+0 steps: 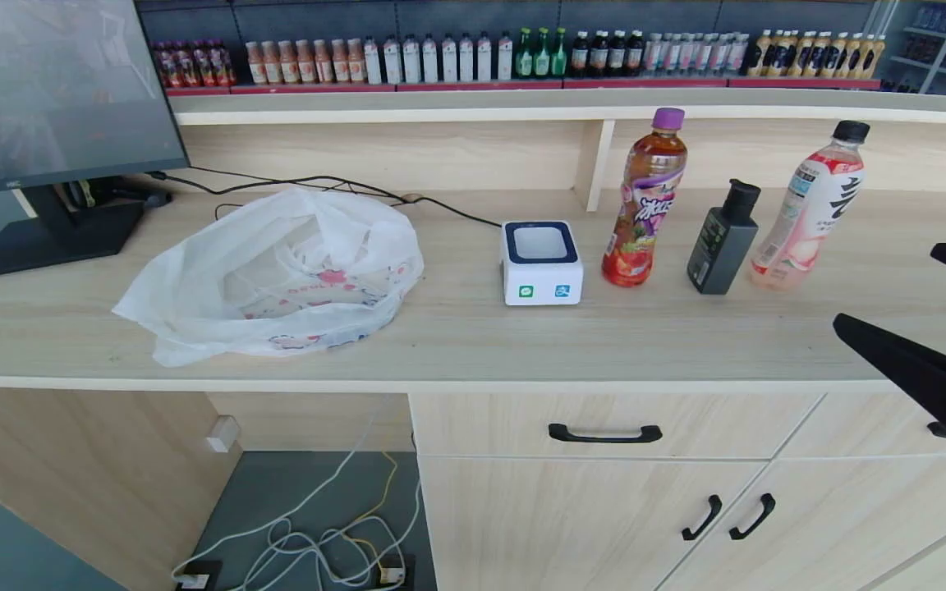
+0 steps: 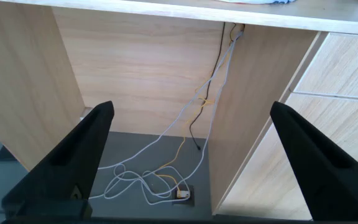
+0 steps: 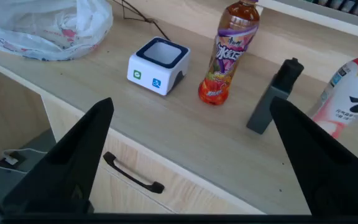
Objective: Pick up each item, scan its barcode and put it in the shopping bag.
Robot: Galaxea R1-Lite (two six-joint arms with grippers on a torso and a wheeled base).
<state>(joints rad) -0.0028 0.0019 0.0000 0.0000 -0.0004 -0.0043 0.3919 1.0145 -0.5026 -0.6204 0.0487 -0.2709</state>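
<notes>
Three items stand in a row on the wooden counter (image 1: 473, 336): a tea bottle with a purple cap (image 1: 645, 201) (image 3: 227, 56), a dark pump bottle (image 1: 723, 240) (image 3: 275, 96) and a pale pink bottle with a black cap (image 1: 810, 209) (image 3: 348, 93). Left of them sits the white barcode scanner (image 1: 541, 263) (image 3: 158, 65). The white shopping bag (image 1: 276, 275) (image 3: 48, 28) lies open further left. My right gripper (image 1: 912, 308) (image 3: 191, 165) hangs open at the counter's right front, holding nothing. My left gripper (image 2: 191, 165) is open in front of the counter, facing the cable recess.
A monitor (image 1: 46, 90) on a black stand occupies the counter's back left, with a black cable running to the scanner. Drawers and cabinet doors with black handles (image 1: 604, 433) sit under the counter. Loose cables (image 2: 166, 174) lie on the floor in the recess. Shelves of bottles line the back.
</notes>
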